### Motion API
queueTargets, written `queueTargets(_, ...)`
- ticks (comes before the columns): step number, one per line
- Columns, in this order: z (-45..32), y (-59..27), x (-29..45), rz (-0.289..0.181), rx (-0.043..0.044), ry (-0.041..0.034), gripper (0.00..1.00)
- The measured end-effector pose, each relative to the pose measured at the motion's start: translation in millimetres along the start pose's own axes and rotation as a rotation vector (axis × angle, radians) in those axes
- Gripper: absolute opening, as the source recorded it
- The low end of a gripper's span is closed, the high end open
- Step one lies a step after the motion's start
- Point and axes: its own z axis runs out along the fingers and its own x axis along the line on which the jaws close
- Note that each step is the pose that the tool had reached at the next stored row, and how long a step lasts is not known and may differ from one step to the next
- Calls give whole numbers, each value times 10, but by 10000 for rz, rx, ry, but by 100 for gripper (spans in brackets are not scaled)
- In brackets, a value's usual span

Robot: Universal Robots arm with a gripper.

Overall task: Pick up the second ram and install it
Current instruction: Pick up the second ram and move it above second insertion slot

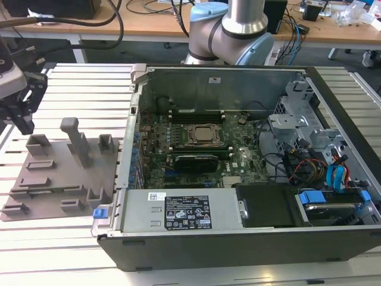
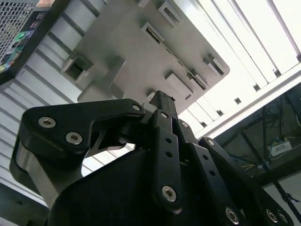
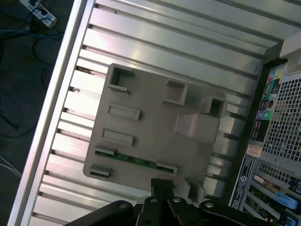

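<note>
Second ram [image 3: 136,160]: stands on edge in a slot of the grey tray [image 3: 150,132], long axis parallel to the tray side nearest my tool [image 3: 162,184]. Tool closed, empty, above that side.

The end effector [image 1: 22,119] is cut off at the exterior view's left edge, the arm [image 1: 238,30] at its top. In the first wrist view the ram [image 3: 136,160] lies sunk in a tray [image 3: 141,122] slot, only a green edge showing; the end effector hides part of the tray's rim.
</note>
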Motion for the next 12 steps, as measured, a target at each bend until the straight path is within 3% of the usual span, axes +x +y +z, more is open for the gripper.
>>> queueTargets(12,0,0,0,-1927,-39,-7,10)
